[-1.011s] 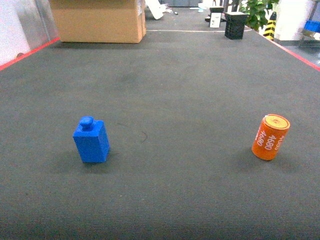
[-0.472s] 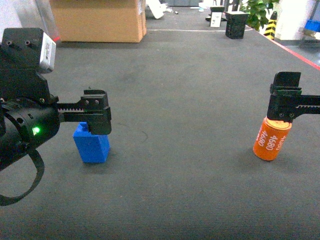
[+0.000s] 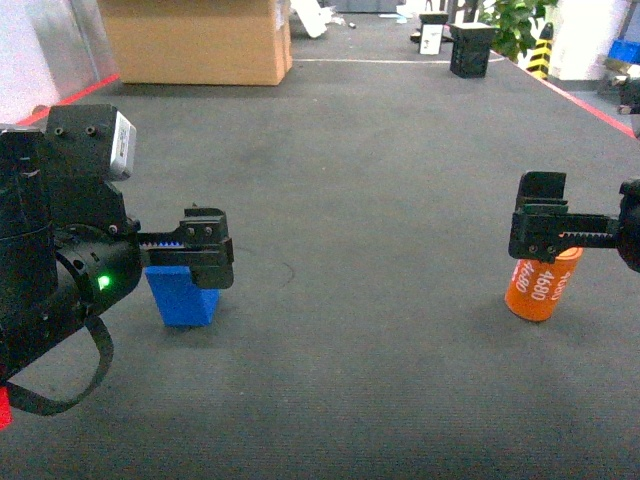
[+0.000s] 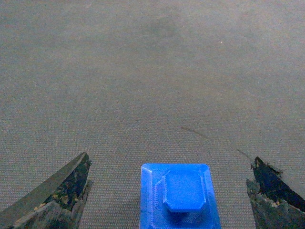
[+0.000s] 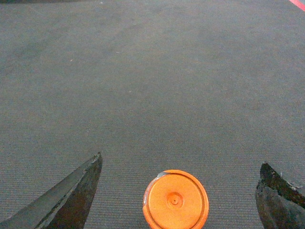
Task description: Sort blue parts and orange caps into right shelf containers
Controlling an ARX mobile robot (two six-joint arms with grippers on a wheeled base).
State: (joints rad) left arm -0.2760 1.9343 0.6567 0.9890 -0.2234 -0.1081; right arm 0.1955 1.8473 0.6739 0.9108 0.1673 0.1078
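A blue part [image 3: 182, 295] stands upright on the dark grey floor [image 3: 340, 180] at about 8 o'clock in the head view, and an orange cap [image 3: 541, 285] with white numbers on its side stands on the same floor at about 4 o'clock, well apart from the blue one. The left gripper [image 3: 205, 250] hangs above and short of the blue part, on the head camera's side of it, covering its knob from the head camera. The right gripper [image 3: 540, 232] hangs above and short of the orange cap in the same way.

From the left wrist camera, the blue part [image 4: 180, 194] sits at 6 o'clock, its knob facing up, midway between the two dark fingertips [image 4: 59, 193] at 8 and 4 o'clock. The fingers are spread wide, with bare floor showing between each tip and the part, and nothing is held.

From the right wrist camera, the orange cap [image 5: 175, 199] also sits at 6 o'clock, its round top facing the lens, between the fingertips [image 5: 71, 195] at 8 and 4 o'clock. This gripper is likewise spread wide and holds nothing; the cap stands free of both fingers.

At 11 o'clock in the head view a large cardboard box [image 3: 195, 40] stands at the far edge of the floor, and at 1 o'clock a small black crate [image 3: 470, 50] stands beside a green plant [image 3: 515, 25].
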